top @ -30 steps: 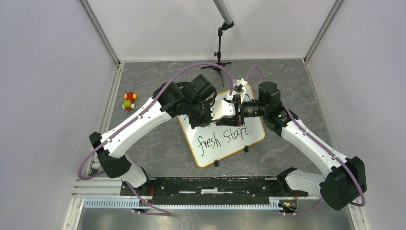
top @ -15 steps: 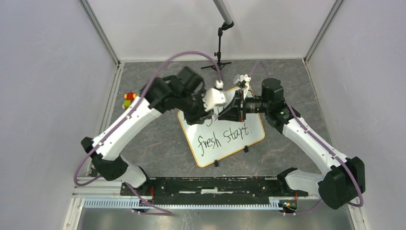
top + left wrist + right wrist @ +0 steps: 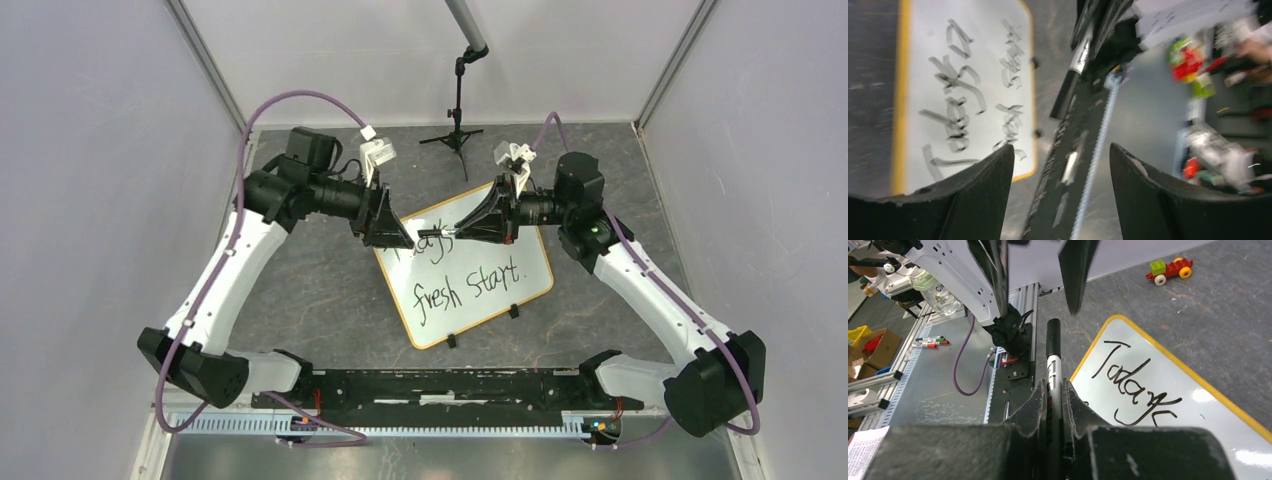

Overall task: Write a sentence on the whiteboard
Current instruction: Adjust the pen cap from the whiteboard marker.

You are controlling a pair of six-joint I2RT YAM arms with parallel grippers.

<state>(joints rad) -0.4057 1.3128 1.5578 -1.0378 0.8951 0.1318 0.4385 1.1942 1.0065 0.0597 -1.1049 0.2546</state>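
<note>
The seemingly capped marker [image 3: 1053, 347] is being clamped in the right pincer [image 3: 1054, 392] over the whiteboard [image 3: 525, 285]; the left pincer [image 3: 1060, 152] is being held apart.

It's all a bit smeared. The whiteboard [image 3: 899, 90] fills the upper left with its yellow rim showing. The sentence [image 3: 960, 95] runs across it in two lines of black script turned sideways, too blurred to read. Two small black clip feet [image 3: 1036, 63] sit on the whiteboard's right edge. Just right of the whiteboard a marker [image 3: 1070, 82] slants with its black cap lowest, and a black rail [image 3: 1068, 165] lies there too. Below the whiteboard, the left gripper [image 3: 1060, 150] has its dark fingers [image 3: 983, 185] wide apart with nothing between them.
</note>
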